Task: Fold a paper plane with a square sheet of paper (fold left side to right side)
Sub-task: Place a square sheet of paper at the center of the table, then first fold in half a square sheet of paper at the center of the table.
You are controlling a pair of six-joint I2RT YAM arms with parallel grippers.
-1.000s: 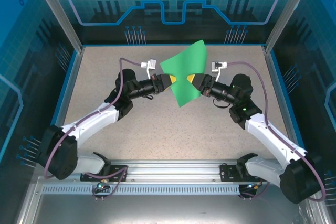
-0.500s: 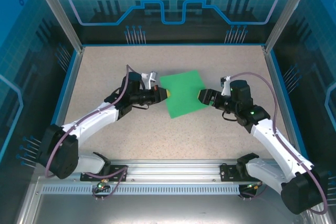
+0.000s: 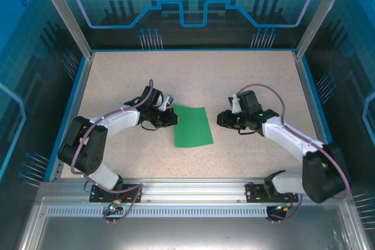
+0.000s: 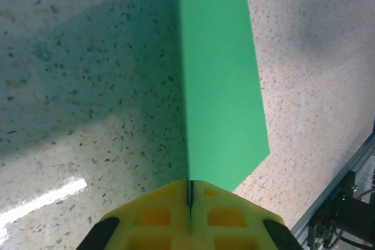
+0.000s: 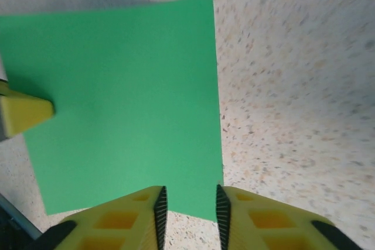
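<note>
Here, the square sheet of paper (image 3: pixel 192 126) is held up above the speckled table (image 3: pixel 117 74), with the left gripper (image 3: pixel 174 116) clamping its left edge, yellow fingers (image 4: pixel 158 218) pressing together on the green margin. The right gripper (image 3: pixel 220 119) is hovering just beside the sheet's right edge, jaws standing slightly apart; whether its fingers (image 5: pixel 123 221) are touching the paper is hard to tell. The sheet's far end is running off the top of the left wrist view, and the pinched strip is hiding between the left fingers.
</note>
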